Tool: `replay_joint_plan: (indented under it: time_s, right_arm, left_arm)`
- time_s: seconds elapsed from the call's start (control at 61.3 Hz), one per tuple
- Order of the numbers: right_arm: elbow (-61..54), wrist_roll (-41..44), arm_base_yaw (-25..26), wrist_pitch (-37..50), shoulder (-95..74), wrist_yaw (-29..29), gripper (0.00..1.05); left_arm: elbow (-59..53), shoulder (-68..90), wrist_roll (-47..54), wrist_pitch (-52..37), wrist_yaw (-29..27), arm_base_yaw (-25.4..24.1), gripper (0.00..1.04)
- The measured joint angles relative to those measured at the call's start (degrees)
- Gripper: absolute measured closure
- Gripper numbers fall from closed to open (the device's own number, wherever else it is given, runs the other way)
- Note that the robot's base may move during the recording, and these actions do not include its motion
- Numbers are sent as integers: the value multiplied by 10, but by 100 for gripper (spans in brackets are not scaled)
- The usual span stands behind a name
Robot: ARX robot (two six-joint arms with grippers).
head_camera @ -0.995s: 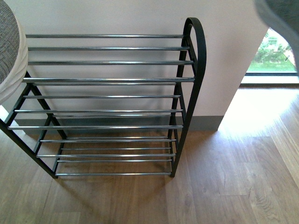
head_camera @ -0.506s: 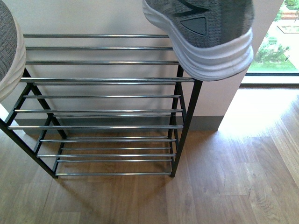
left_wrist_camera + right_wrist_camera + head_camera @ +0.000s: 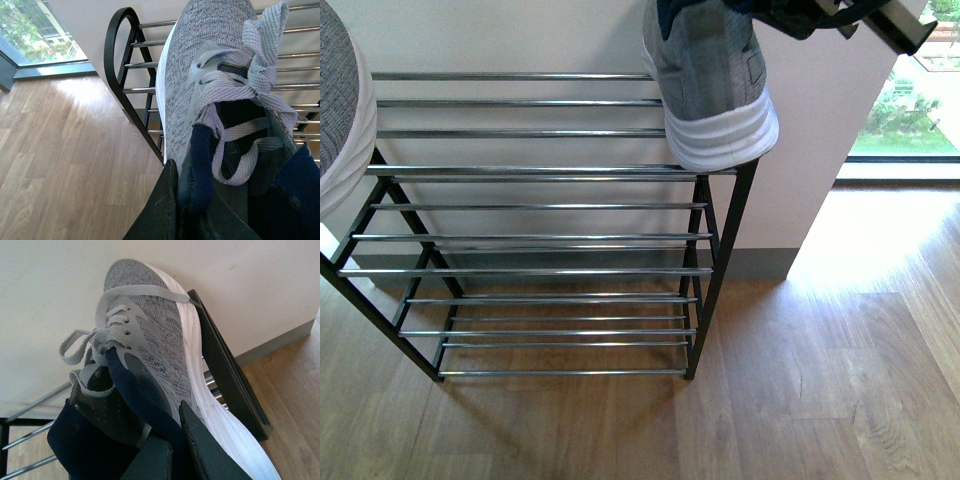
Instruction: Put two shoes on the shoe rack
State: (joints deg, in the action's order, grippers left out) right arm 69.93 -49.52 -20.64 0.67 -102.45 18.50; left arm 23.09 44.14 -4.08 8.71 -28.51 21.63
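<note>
Front view shows placing under way: one grey sneaker point(image 3: 715, 90) hangs heel-out over the right end of the top tier of the shoe rack point(image 3: 540, 171), the right arm's jaws clamped on its collar. The other sneaker point(image 3: 340, 110), gripped likewise by the left arm's jaws, hovers at the left end. The next move likely calls for lowering the soles flat onto the bars.

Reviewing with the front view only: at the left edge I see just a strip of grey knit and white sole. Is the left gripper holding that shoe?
Observer: Yes; the left wrist view shows the left gripper clamped on the left sneaker at its navy-lined heel collar.
Operator: How is the right one held?
Observer: The right wrist view shows the right gripper pinching the right sneaker at its heel collar, one finger inside.
</note>
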Motion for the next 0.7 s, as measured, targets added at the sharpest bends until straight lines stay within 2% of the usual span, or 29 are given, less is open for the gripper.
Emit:
replay_joint_plan:
  time_s: [0.473,0.702]
  right_arm:
    - [10,-24,-45,8,12,-39,103]
    - [41,-22,-42,7,-13,-53,103]
  left_arm:
    - [0,0,0,0,0,0,103]
    - [0,0,0,0,0,0,103]
